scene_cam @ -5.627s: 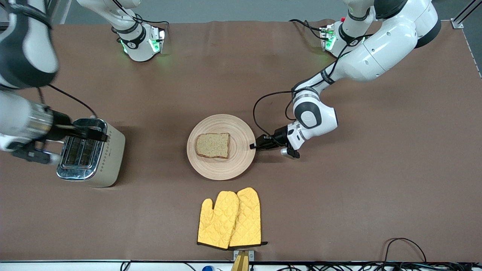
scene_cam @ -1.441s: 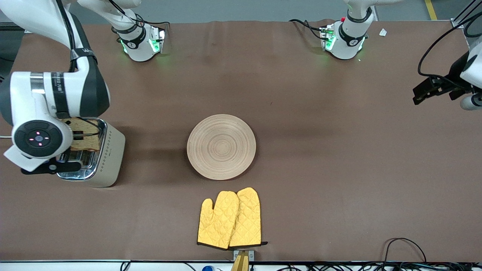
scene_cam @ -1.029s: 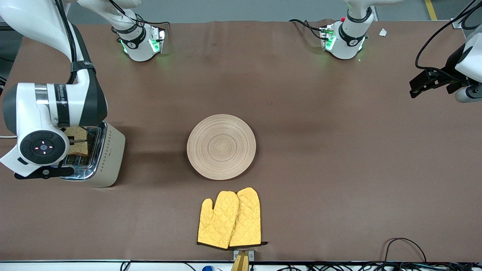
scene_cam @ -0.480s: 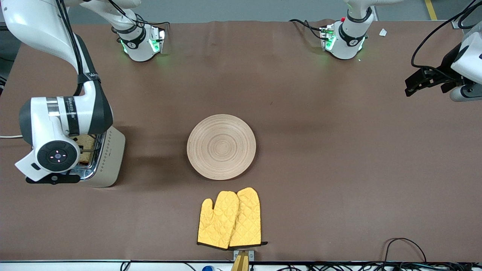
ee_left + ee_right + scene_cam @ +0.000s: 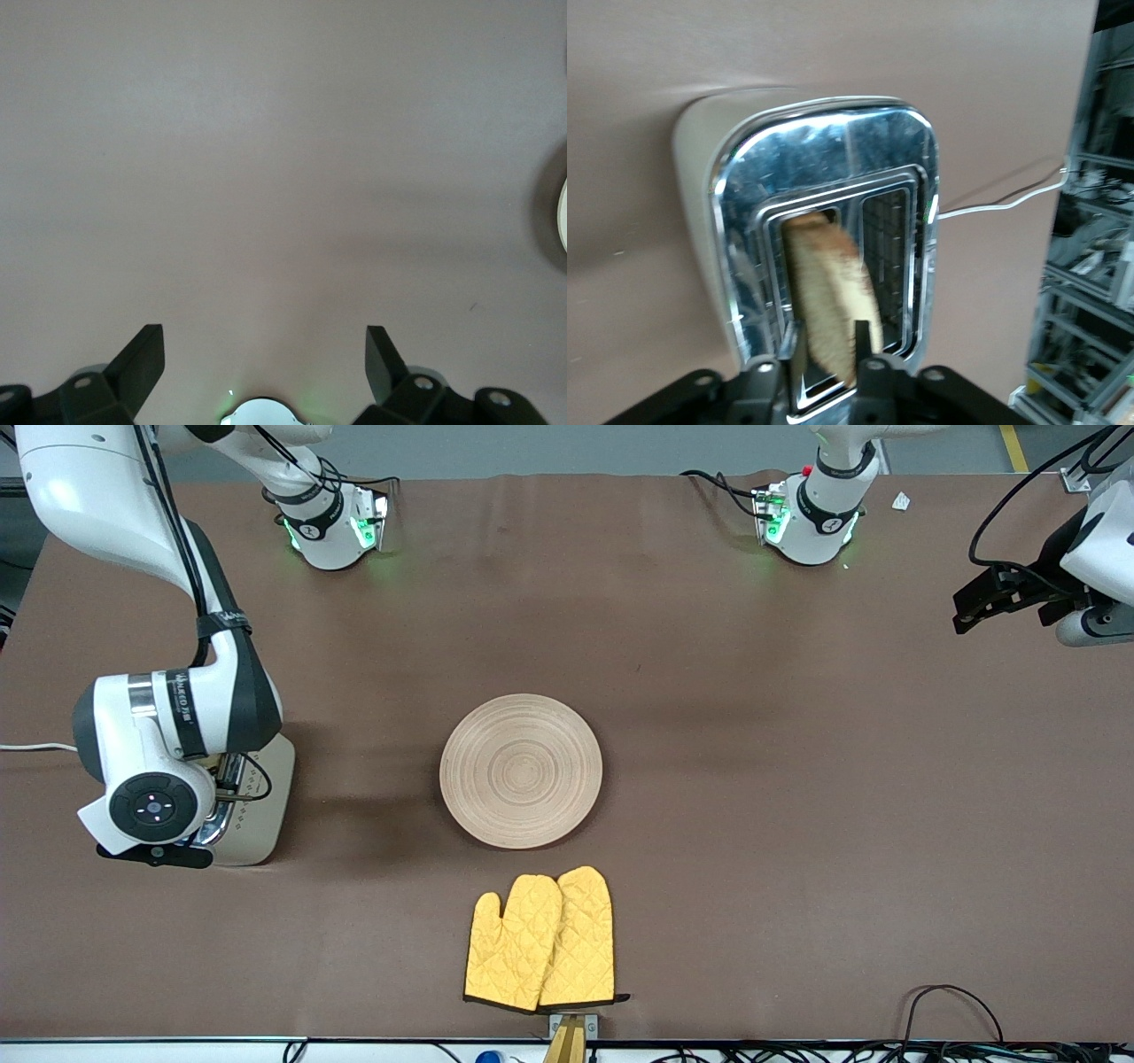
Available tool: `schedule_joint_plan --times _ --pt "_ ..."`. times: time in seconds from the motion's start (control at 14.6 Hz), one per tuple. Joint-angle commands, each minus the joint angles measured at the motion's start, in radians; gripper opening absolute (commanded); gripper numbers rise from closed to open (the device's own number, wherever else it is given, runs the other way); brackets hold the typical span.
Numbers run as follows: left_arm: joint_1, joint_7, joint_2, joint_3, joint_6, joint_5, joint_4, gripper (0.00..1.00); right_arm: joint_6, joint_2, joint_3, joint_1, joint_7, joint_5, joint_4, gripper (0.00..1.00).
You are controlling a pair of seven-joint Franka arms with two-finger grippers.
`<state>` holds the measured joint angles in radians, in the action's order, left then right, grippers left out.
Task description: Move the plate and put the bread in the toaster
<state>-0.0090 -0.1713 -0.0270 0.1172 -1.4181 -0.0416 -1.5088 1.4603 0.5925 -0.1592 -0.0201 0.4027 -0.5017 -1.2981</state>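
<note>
Brown table cover under everything, wrinkle-free mostly.

Round light-wood plate with ring grooves sitting mid-table, nothing on it at all. Just a sliver of its pale rim peeking in at the edge of the left wrist view.

Two-slot toaster with cream-beige sides and a little diamond pattern down at the right arm's end of the table, well apart from the plate, mostly covered in the front view by the right arm's wrist. Shiny chrome top showing nicely from the right wrist view, white cord trailing off one side. One slot empty. Other slot holding the brown wholegrain bread slice, standing on edge and partway down, top part poking out above the chrome.

Pair of yellow quilted oven mitts lying flat side by side, nearer the front camera than the plate and near it but not touching.

Right gripper right over the toaster, fingers narrowly spaced on either side of the bread's upper edge, letting go of it by the look of things.

Left gripper parked up in the air over bare cloth at the left arm's end of the table, black fingers spread wide, holding nothing, just waiting.
</note>
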Motion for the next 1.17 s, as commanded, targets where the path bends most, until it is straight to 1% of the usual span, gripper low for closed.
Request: schedule_joint_plan --times 0.0,0.07,0.14,0.27,0.34,0.41,0.48,0.55,0.62,0.69,0.82,0.96,1.03,1.1 --pt "-0.002 0.016 -0.018 -0.001 0.010 0.014 -0.007 1.00 -0.001 -0.118 -0.002 0.023 -0.111 0.081 -0.015 1.00" --pt "-0.002 0.016 -0.018 -0.001 0.010 0.014 -0.007 1.00 -0.005 -0.158 0.004 0.031 -0.169 0.124 -0.015 1.00" --pt "-0.002 0.016 -0.018 -0.001 0.010 0.016 -0.008 1.00 -0.008 -0.199 0.035 0.037 -0.215 0.199 -0.018 1.00" --pt "0.000 0.018 -0.018 -0.001 0.010 0.014 -0.007 1.00 -0.008 -0.276 0.128 0.032 -0.322 0.351 -0.024 1.00" --pt "0.000 0.019 -0.018 -0.001 0.011 0.014 -0.007 1.00 -0.009 -0.301 0.156 0.031 -0.373 0.389 -0.026 1.00" --pt "0.000 0.019 -0.018 -0.001 0.013 0.014 -0.008 1.00 -0.012 -0.322 0.176 0.031 -0.396 0.411 -0.027 1.00" --pt "-0.002 0.018 -0.018 0.001 0.013 0.013 -0.008 1.00 -0.024 -0.350 0.199 0.029 -0.404 0.452 -0.033 1.00" --pt "-0.002 0.015 -0.019 0.010 0.013 0.014 -0.008 1.00 -0.025 -0.377 0.236 0.017 -0.410 0.495 -0.044 1.00" --pt "0.003 0.013 -0.021 0.033 0.013 0.013 -0.008 1.00 -0.023 -0.408 0.271 -0.006 -0.423 0.512 -0.062 1.00" --pt "0.006 0.013 -0.024 0.041 0.011 0.011 -0.011 1.00 -0.017 -0.445 0.282 -0.017 -0.423 0.512 -0.090 1.00" --pt "0.006 0.013 -0.022 0.041 0.008 0.011 -0.013 1.00 0.000 -0.518 0.288 -0.018 -0.424 0.512 -0.157 1.00" --pt "0.004 0.013 -0.025 0.042 0.010 0.014 -0.013 1.00 0.052 -0.623 0.299 -0.024 -0.424 0.512 -0.269 1.00" --pt "0.004 0.013 -0.030 0.044 0.014 0.014 -0.014 1.00 0.072 -0.658 0.299 -0.024 -0.424 0.512 -0.309 1.00" --pt "0.006 0.015 -0.040 0.044 0.018 0.016 -0.025 1.00 0.063 -0.663 0.300 -0.026 -0.424 0.512 -0.308 1.00"
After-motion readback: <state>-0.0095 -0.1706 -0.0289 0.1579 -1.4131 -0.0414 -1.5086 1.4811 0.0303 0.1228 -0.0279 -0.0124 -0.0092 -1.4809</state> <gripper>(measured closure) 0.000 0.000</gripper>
